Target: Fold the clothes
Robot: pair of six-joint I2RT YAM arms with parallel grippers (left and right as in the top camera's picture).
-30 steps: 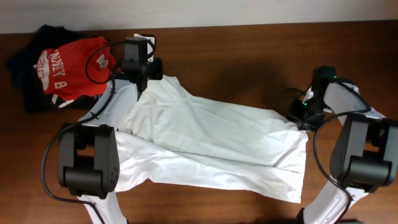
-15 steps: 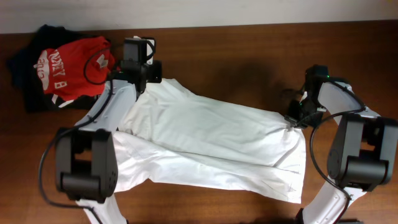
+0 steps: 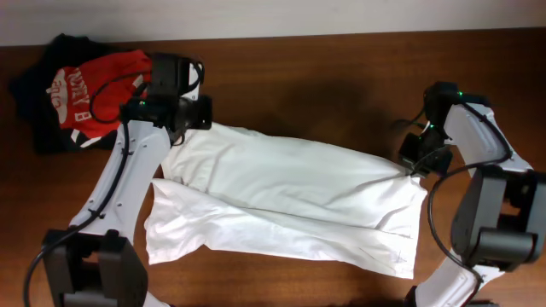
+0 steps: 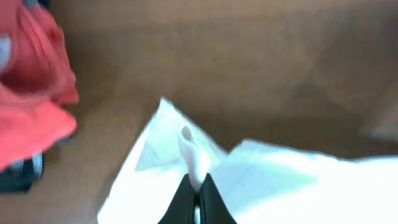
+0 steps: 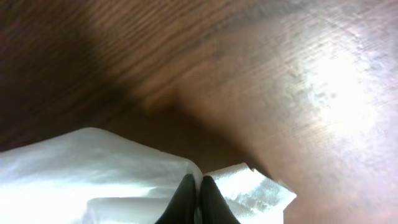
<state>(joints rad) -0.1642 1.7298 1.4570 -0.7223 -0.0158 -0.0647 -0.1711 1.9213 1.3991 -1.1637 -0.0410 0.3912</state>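
Closest to my left wrist camera, my left pincer is clenched. Its two dark fingertips press together on a small raised pinch of the white garment. The fabric peaks up just beyond the tips and spreads away to the right as a pale sheet, blurred in this view. Past that corner lies the bare brown table. At the left edge the red T-shirt shows as a soft red mass, near the corner I hold but apart from it.

At my right wrist, my right pincer is likewise clamped tight. It grips the garment's edge where a thin fold and a little doubled flap meet at the tips. The cloth runs off to the left, and beyond it the wood grain carries a bright patch of glare at the right.

From overhead, the garment lies across the middle of the table, spread lengthwise between my two arms. Its two trouser-like legs lie side by side, one nearer the front edge and the other overlapping it along a long diagonal line. Both near corners rest loose on the wood. My left pincer holds the far-left corner and my right pincer the far-right one. Farther back, at the table's far-left corner, the red T-shirt with white lettering sits on a heap of dark clothes, just beyond my left wrist.
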